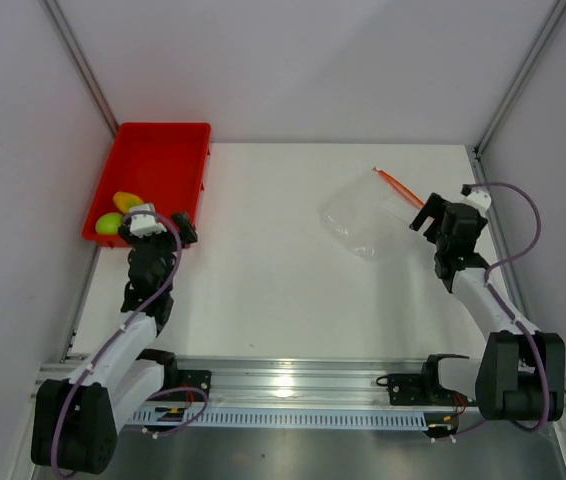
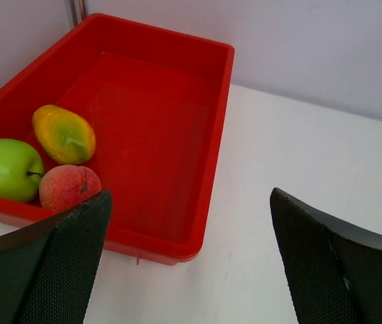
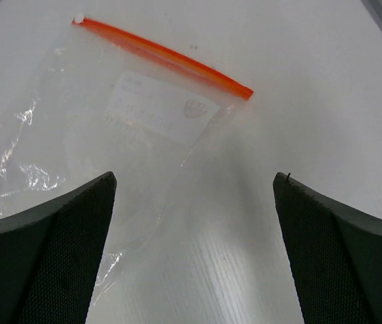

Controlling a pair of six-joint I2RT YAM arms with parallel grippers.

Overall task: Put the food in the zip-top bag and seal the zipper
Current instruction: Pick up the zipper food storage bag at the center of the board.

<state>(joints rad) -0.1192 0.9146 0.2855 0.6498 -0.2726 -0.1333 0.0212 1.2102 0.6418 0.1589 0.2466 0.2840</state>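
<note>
The green apple (image 2: 5,169), mango (image 2: 64,133) and peach (image 2: 66,187) huddle in the red tray's (image 2: 221,115) near corner, with the left pincer (image 2: 189,196) gaping empty just short of them. Rightward, the empty zip-top bag (image 3: 110,135) lies flat on the counter (image 1: 263,280), its zipper (image 3: 164,57) along the far edge, and the right pincer (image 3: 194,179) hangs open above it. Nothing is bagged; the right pincer gripping the bag looks next, the fruit needing the bag's mouth held open.

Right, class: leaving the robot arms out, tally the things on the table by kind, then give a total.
Toy fruits: 3 (green fruit, yellow-orange fruit, pinkish-orange fruit)
Red tray: 1
Zip-top bag: 1
Total: 5
</note>
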